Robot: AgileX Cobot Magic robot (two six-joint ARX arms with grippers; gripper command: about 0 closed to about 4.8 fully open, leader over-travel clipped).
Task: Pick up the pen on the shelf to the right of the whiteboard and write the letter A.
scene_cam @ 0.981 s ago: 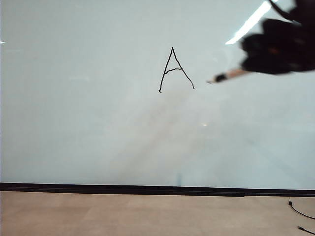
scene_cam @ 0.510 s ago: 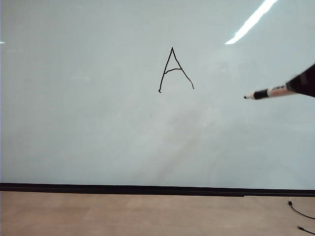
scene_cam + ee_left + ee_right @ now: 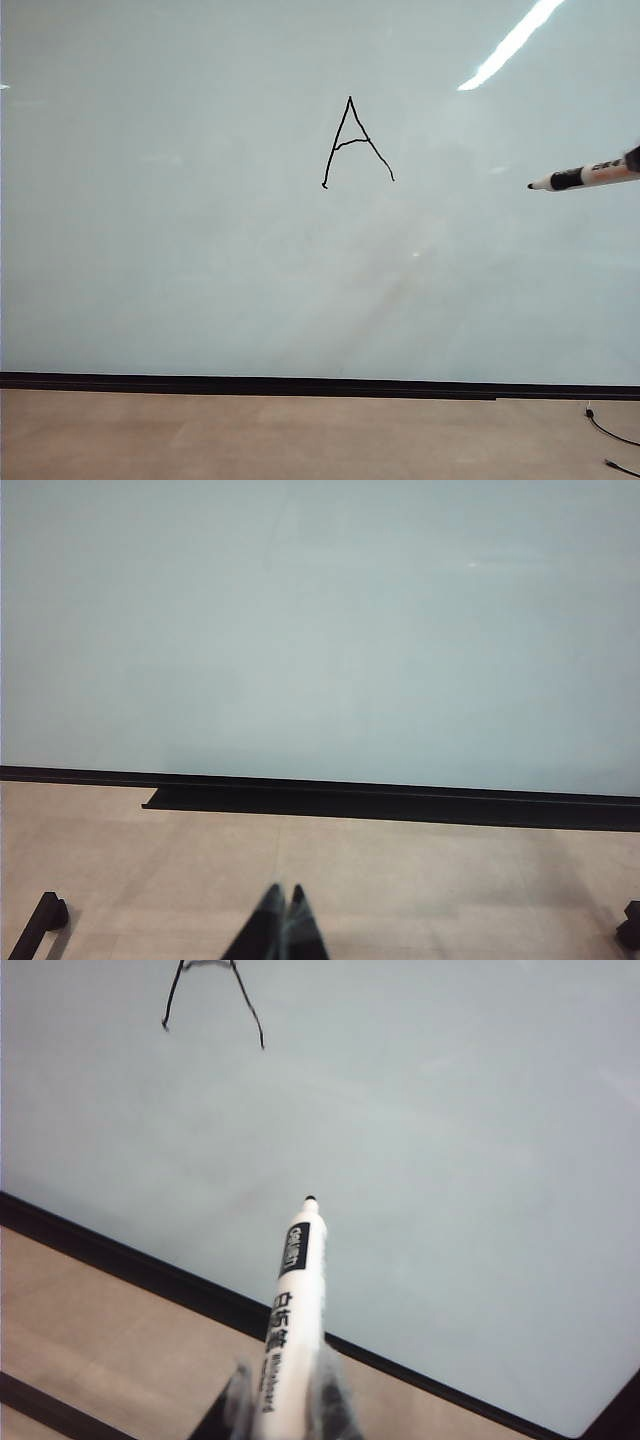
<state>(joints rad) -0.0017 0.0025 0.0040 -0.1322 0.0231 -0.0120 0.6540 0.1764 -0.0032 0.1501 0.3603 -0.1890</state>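
Observation:
The whiteboard (image 3: 200, 250) fills most of the exterior view. On it is a thin black letter A (image 3: 355, 140), whose lower strokes also show in the right wrist view (image 3: 245, 1010). The pen (image 3: 590, 175), white with dark print and a black tip, pokes in from the right edge, well right of the A. My right gripper (image 3: 285, 1385) is shut on the pen (image 3: 295, 1300)'s barrel, its tip pointing at the board; the exterior view shows only a dark sliver of it. My left gripper (image 3: 283, 892) is shut and empty, low before the board. The shelf is out of view.
A black ledge (image 3: 350, 802) runs along the whiteboard's bottom edge above a pale wooden surface (image 3: 300, 435). Black cable ends (image 3: 612, 432) lie at the lower right. Dark feet (image 3: 40, 920) stand at the sides in the left wrist view.
My right gripper has drawn back to the right with the pen, leaving the exterior view almost wholly; the pen tip is now farther from the A. The left arm has not moved.

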